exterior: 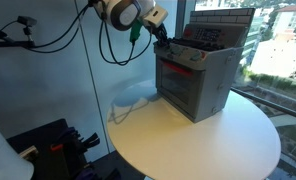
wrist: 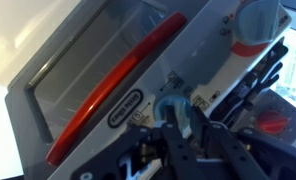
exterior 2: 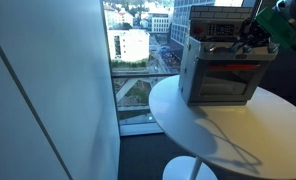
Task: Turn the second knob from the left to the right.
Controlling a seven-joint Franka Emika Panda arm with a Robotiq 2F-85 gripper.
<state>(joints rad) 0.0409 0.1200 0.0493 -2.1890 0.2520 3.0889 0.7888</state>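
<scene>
A grey toy oven [exterior: 194, 85] with a red door handle [wrist: 108, 92] stands on a round white table [exterior: 188, 142]; both also show in an exterior view, the oven [exterior 2: 223, 78] on the table [exterior 2: 218, 125]. Its knob panel runs along the top front. My gripper [wrist: 184, 120] is pressed against the panel, its black fingers opening around a light blue knob [wrist: 164, 106]. Another light blue knob with a red base [wrist: 256, 25] sits further along the panel. In both exterior views the gripper [exterior: 160, 38] [exterior 2: 250, 38] is at the oven's upper front edge.
A large window [exterior 2: 138, 50] reaches down to the floor right behind the table. A white wall panel [exterior: 48, 70] stands beside it. Black equipment [exterior: 48, 145] sits low near the table's edge. Cables [exterior: 113, 40] hang from the arm.
</scene>
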